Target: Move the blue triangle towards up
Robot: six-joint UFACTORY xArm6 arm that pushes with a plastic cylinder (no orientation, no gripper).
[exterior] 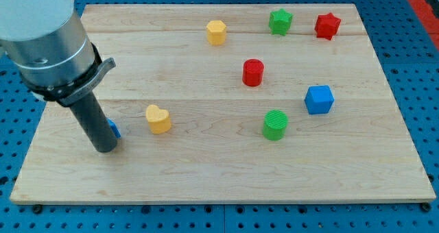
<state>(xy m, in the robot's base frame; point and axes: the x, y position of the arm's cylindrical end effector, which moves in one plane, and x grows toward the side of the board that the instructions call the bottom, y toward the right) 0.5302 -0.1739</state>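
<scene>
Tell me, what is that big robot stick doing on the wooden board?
It's a robot arm with a dark rod, and my tip is pressed right up against a blue triangle, hiding most of it, near the view's left edge of the wooden board. The job is to push that blue block toward the view's top. A yellow heart sits just to its right. The other coloured blocks lie farther off and nothing is touching them.
</scene>
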